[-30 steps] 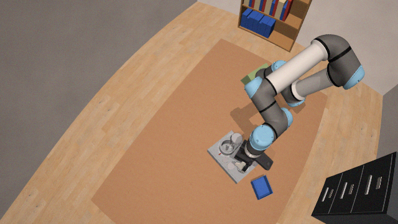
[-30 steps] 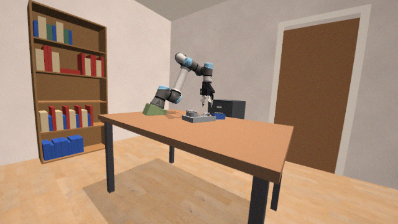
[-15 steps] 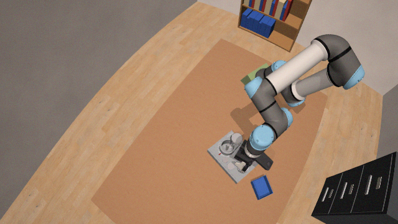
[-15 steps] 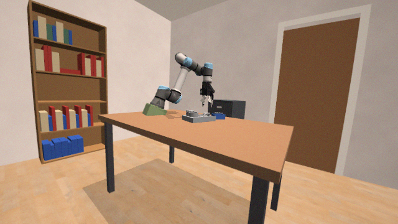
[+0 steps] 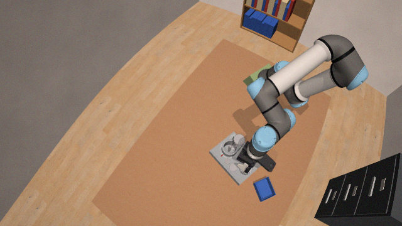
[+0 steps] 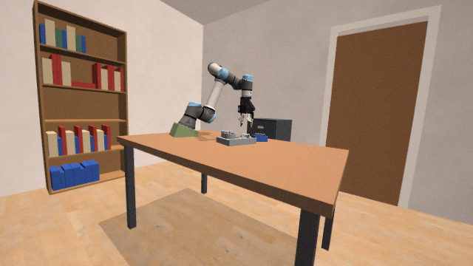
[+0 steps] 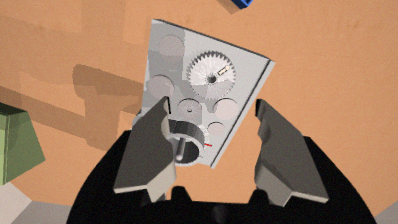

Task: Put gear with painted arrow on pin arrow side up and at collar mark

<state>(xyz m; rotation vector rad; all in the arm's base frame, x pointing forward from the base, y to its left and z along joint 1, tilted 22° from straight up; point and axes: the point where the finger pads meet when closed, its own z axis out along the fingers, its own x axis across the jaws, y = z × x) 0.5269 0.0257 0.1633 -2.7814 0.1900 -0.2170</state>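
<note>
grey gear [image 7: 211, 75], seemingly cream arrow [image 7: 223, 70]; red mark [image 7: 208, 145]

The surface [image 7: 325, 100] looks matt and smooth, wood-toned. The plate [image 7: 250, 75] and gear [image 7: 202, 80] look dull grey metal; the hand [image 7: 215, 150] has matt grey fingers.

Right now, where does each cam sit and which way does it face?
Top: overhead, looking down on the table; whole arm shows.
Exterior: room height beyond the table corner, facing the bookshelf and door; arm and gripper above the grey plate.
Wrist: behind the open fingers, looking down at the arrow gear.
All share the plate.
</note>
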